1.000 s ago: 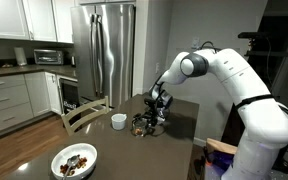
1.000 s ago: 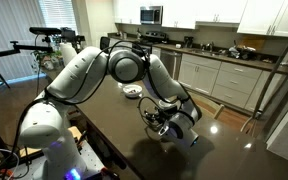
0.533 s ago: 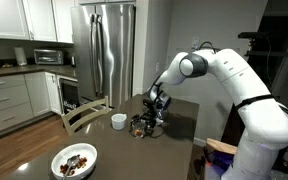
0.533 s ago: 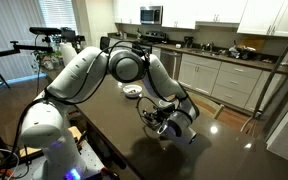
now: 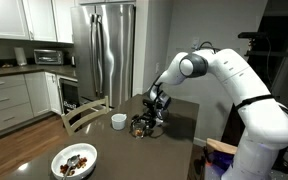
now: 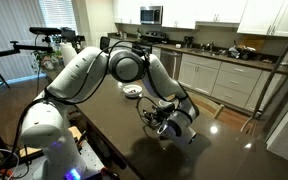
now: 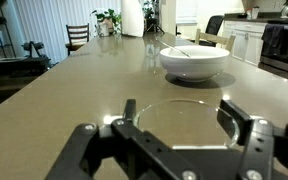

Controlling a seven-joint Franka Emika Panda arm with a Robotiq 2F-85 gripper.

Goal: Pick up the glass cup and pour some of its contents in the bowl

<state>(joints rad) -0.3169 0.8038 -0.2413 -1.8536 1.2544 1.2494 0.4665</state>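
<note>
Where the tool (image 7: 181,112) sits: low over the dark surface (image 7: 74,70), at the end of the white arm (image 5: 224,75) that bends down toward it.
State of the tool: its fingers (image 7: 130,112) stand apart, one on each side of the glass cup (image 7: 182,128); whether they press its wall cannot be told.
Place of the glass cup: upright between the fingers, its clear round rim filling the gap in the wrist view.
Place of the bowl (image 7: 194,64): wide and white, on the same surface, well apart from the glass cup and ahead of the tool in the wrist view.
Inside the bowl: brown pieces (image 5: 76,157), seen in an exterior view.
Other cup: white cup (image 5: 119,121), small and opaque, on the surface near the tool.
Background: steel refrigerator (image 5: 104,50) and white cabinets (image 5: 9,20).
</note>
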